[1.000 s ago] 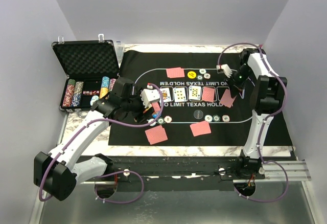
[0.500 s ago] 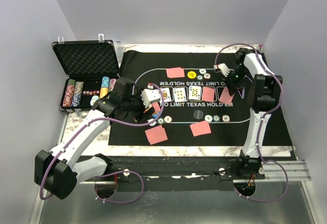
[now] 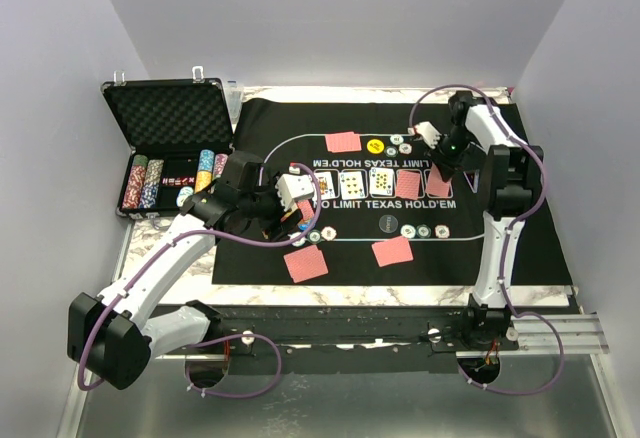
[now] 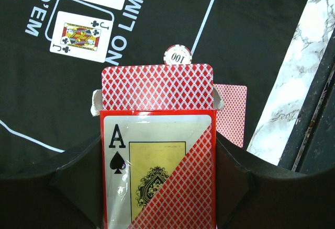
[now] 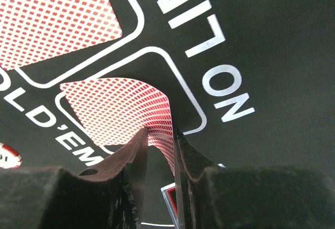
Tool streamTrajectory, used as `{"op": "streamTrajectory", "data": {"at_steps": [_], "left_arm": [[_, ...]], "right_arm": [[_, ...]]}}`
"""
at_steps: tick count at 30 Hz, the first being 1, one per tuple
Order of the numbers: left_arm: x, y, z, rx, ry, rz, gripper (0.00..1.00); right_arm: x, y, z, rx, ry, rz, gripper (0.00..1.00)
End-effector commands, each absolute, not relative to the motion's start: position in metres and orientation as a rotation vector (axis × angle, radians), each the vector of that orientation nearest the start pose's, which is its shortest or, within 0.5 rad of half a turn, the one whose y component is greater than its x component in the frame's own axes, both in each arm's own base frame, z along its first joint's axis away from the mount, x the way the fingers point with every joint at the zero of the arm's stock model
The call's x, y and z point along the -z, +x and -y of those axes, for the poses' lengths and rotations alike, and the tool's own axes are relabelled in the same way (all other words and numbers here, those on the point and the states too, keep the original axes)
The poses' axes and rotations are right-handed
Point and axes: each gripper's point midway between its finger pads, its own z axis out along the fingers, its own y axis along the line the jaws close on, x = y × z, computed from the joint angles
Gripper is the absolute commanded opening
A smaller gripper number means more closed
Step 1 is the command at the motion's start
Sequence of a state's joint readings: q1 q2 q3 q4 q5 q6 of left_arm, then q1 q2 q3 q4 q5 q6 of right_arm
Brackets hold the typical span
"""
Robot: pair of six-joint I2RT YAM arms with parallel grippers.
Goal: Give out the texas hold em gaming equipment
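Movement is all on the right. Over the last second the right gripper (image 3: 443, 166) has swung from the mat's (image 3: 520, 248) right side in over the far right end of the row, bringing its card (image 5: 120, 109) with it. The card was tilted and lay right of the row; it now lies face down over the last printed slot, curled up at the edge that runs between the fingers. The jaws were clamped and now stand a narrow gap apart. Whether they still pinch that edge I cannot tell. To my eye the fifth community card is being set down, so the row looks nearly dealt.

On the left nothing has moved. The left gripper (image 3: 288, 196) stays closed on the box (image 4: 157, 90), flap open, above the mat's near left, with a chip (image 4: 178, 56) on the felt just beyond it.

From above, the right arm covers much of the last slot, so how squarely the card sits is unclear. Its face is unseen. In the right wrist view the neighbouring card is cut off at the top left, and a red-and-white scrap below the fingers is unreadable. Whether any cards remain inside the box cannot be seen.
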State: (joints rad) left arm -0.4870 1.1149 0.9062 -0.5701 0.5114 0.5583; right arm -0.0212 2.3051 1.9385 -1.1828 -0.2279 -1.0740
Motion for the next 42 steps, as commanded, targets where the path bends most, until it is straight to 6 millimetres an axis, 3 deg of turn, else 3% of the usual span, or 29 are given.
{"op": "streamTrajectory", "data": {"at_steps": [1,5,8,12,16,19,23,26,28,30,33,36,42], "left_arm": [[-0.171,0.233,0.202,0.568,1.354,-1.819,0.0],[-0.169,0.233,0.202,0.564,1.362,-1.819,0.0],[-0.17,0.235,0.201,0.556,1.364,-1.813,0.0],[-0.172,0.236,0.203,0.578,1.349,-1.815,0.0],[-0.176,0.234,0.204,0.599,1.345,-1.796,0.0],[-0.188,0.236,0.207,0.628,1.308,-1.77,0.0],[-0.206,0.235,0.215,0.673,1.271,-1.711,0.0],[-0.216,0.236,0.218,0.684,1.245,-1.68,0.0],[-0.222,0.236,0.221,0.694,1.234,-1.651,0.0],[-0.227,0.234,0.222,0.704,1.234,-1.63,0.0],[-0.232,0.234,0.224,0.722,1.218,-1.637,0.0],[-0.235,0.233,0.226,0.75,1.198,-1.651,0.0],[-0.237,0.227,0.231,0.813,1.184,-1.669,0.0]], "right_arm": [[-0.014,0.451,0.014,-0.136,-1.535,-2.57,0.29],[-0.022,0.462,0.018,-0.072,-1.512,-2.552,0.39],[-0.036,0.468,0.014,-0.078,-1.479,-2.535,0.51],[-0.062,0.477,0.009,-0.076,-1.403,-2.509,0.54],[-0.103,0.492,-0.003,-0.089,-1.261,-2.456,0.55],[-0.15,0.491,-0.034,-0.272,-1.144,-2.365,0.56],[-0.206,0.463,-0.092,-0.639,-1.001,-2.218,0.54],[-0.238,0.425,-0.153,-1.007,-0.903,-2.096,0.48],[-0.255,0.399,-0.187,-1.243,-0.827,-2.049,0.41],[-0.259,0.376,-0.221,-1.366,-0.819,-2.045,0.32],[-0.248,0.348,-0.264,-1.249,-0.972,-2.032,0.24],[-0.237,0.317,-0.3,-1.066,-1.175,-1.911,0.16],[-0.242,0.27,-0.336,-0.917,-1.357,-1.599,0.03]]}}
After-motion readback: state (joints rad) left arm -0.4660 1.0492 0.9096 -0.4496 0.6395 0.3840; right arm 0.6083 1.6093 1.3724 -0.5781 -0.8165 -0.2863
